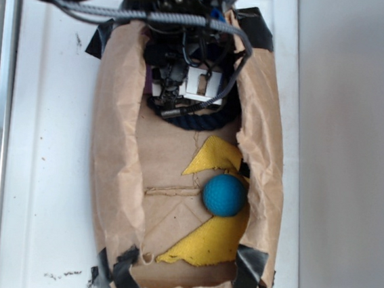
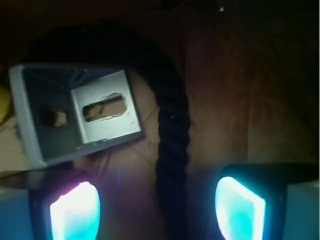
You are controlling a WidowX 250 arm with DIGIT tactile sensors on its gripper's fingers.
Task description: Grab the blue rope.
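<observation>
Blue rope point(image 2: 172, 145), one piece, runs between the hand's point(image 2: 157, 205) two spread fingers point(image 2: 75, 210). One teal ball point(image 1: 224, 195) sits mid-frame in the paper bag point(image 1: 116, 157).

I see a dark navy rope point(image 1: 193, 121) with a twisted weave, almost black on my wrist view point(image 2: 172, 150). The ball point(image 1: 224, 194) is teal-blue with a dimpled surface. Brown crumpled paper point(image 1: 116, 150) lines the tray, patched with black tape point(image 1: 251, 269) at the corners. A yellow cloth point(image 1: 206, 244) shows under the ball. The counter point(image 1: 46, 171) is white. My gripper point(image 2: 157, 207) pads point(image 2: 75, 212) glow cyan, one tinged pink. A bracket point(image 2: 75, 117) looks grey.
</observation>
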